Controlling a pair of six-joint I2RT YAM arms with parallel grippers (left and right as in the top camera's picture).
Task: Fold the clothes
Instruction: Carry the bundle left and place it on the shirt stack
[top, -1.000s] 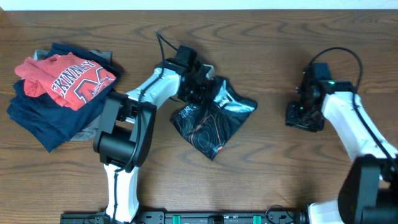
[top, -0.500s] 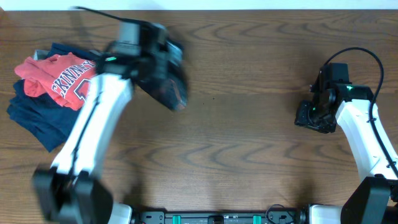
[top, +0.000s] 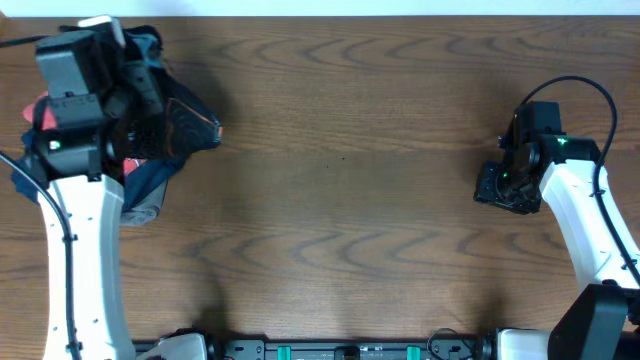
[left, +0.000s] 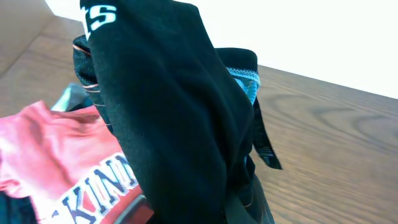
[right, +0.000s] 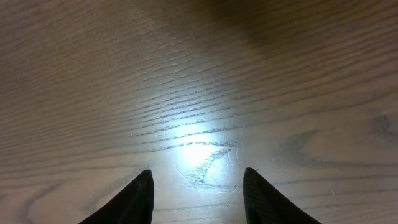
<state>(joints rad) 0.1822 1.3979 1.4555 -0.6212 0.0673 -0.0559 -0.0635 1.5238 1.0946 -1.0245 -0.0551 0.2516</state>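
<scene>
The black garment (top: 186, 126) with thin orange lines hangs bunched from my left gripper (top: 143, 122), lifted over the pile at the far left of the table. In the left wrist view the black garment (left: 174, 118) fills the middle and hides the jaws; a white logo shows on its top edge. My right gripper (top: 500, 188) is open and empty, low over bare wood at the right; its two dark fingertips (right: 198, 180) are spread apart.
The pile under the left arm holds a red shirt with white lettering (left: 56, 155) and navy garments (top: 150, 178), with a grey piece (top: 140, 212) at its lower edge. The wooden table (top: 350, 150) stretches between the arms.
My left arm has swung from the table's middle to the far left, carrying the black garment up and over the pile. The right arm drew slightly right, then stayed still.
</scene>
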